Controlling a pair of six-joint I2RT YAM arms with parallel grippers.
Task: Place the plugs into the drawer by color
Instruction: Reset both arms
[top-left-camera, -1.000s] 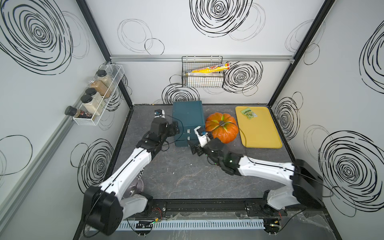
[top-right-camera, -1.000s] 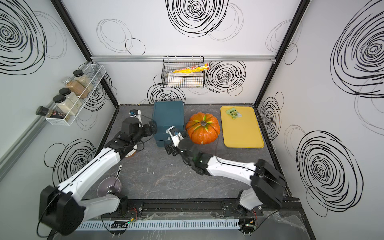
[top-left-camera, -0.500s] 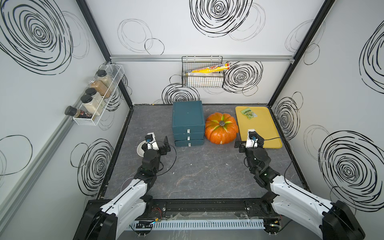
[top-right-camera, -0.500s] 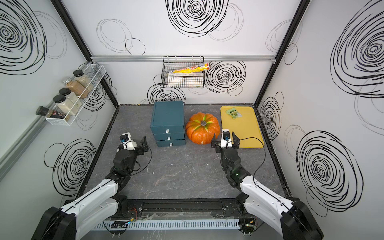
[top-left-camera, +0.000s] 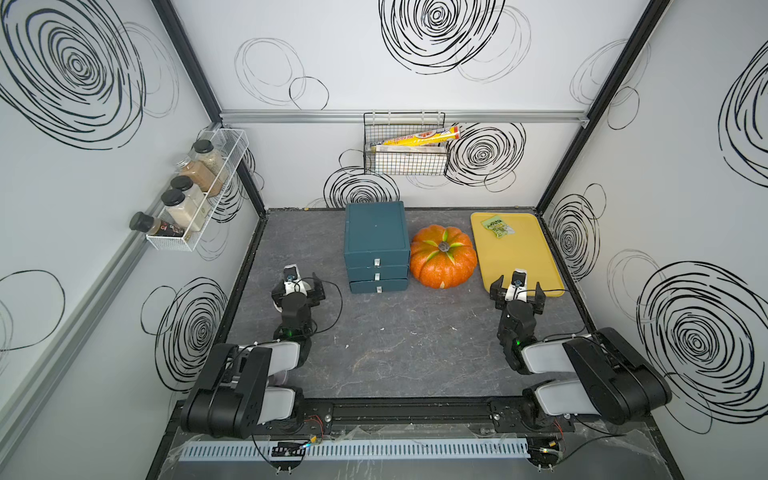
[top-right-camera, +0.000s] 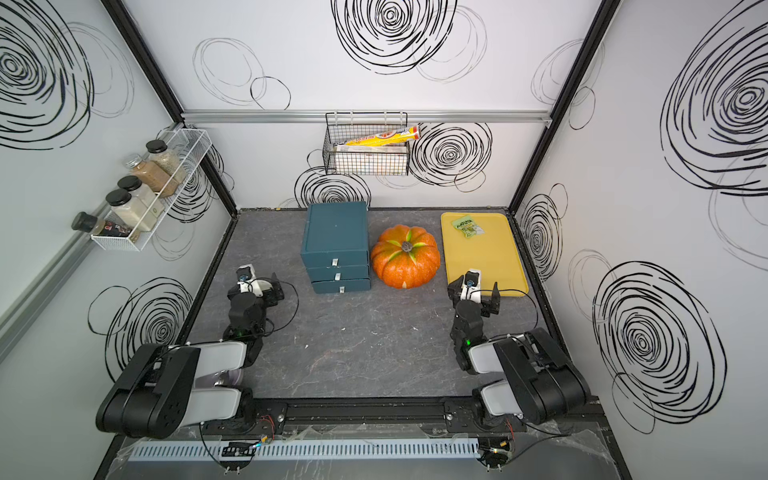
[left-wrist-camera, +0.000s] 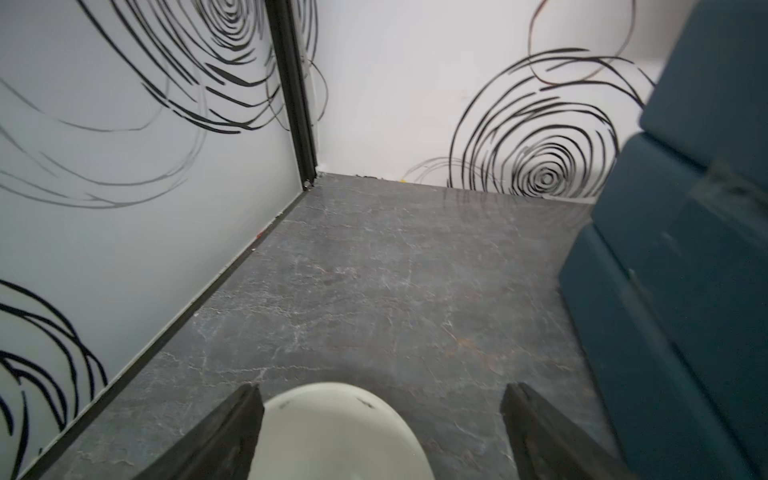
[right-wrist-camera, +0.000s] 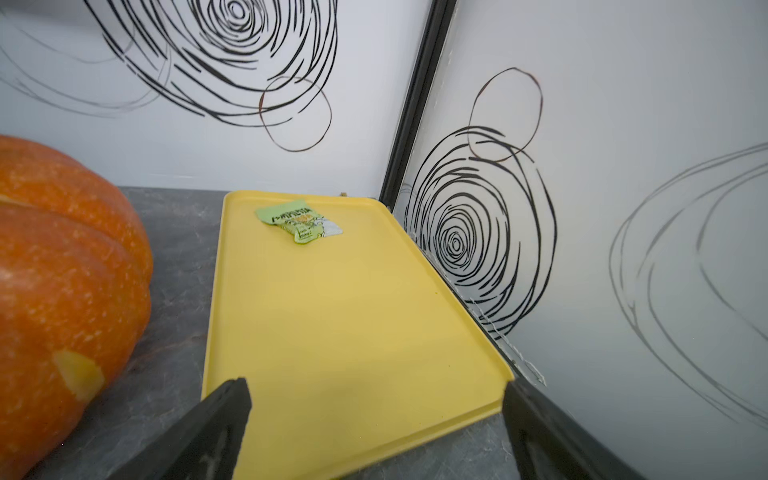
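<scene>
Both arms have drawn back from the teal chest (top-left-camera: 376, 230), where they reached a second ago; the left end effector (top-left-camera: 298, 289) hangs spread wide over a white dish (left-wrist-camera: 332, 432); the right end effector (top-left-camera: 517, 291), likewise open, is at the yellow tray's (top-left-camera: 519, 253) near edge; the drawers (top-left-camera: 376, 274) are closed, just beside the pumpkin (top-left-camera: 442, 257) at the back of the surface (top-left-camera: 395, 340); the plugs are out of sight.

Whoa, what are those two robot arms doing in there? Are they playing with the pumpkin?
Not right now. Both arms sit folded at the front of the table, and the left gripper and right gripper are open and empty. The pumpkin rests untouched between the teal drawer chest and the yellow tray, which holds just a green packet. The job is sorting plugs into the drawers, but no plugs are in sight, and the drawers look shut.
</scene>
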